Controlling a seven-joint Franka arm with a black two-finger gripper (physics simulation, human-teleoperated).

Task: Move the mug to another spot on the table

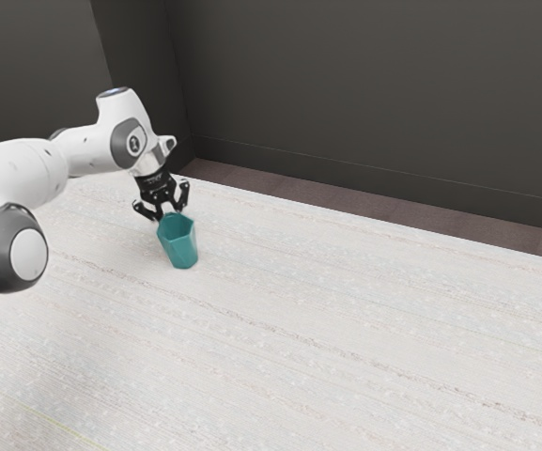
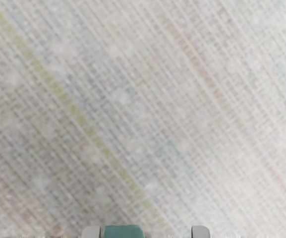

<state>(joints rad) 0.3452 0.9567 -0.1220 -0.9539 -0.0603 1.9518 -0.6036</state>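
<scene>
A teal mug (image 1: 178,241) with faceted sides sits on the pale table (image 1: 346,310) toward the exterior view's left, leaning slightly. My black gripper (image 1: 164,212) hangs right over its rim, fingers spread apart. In the wrist view a strip of the mug (image 2: 124,232) shows between the two grey fingertips (image 2: 91,232), close against one of them and with a gap to the other. The gripper is open.
The speckled white tabletop stretches wide toward the exterior view's right and front. Behind its far edge run a brown floor strip (image 1: 421,211) and a dark wall (image 1: 364,85). My white arm (image 1: 36,178) comes in from the left.
</scene>
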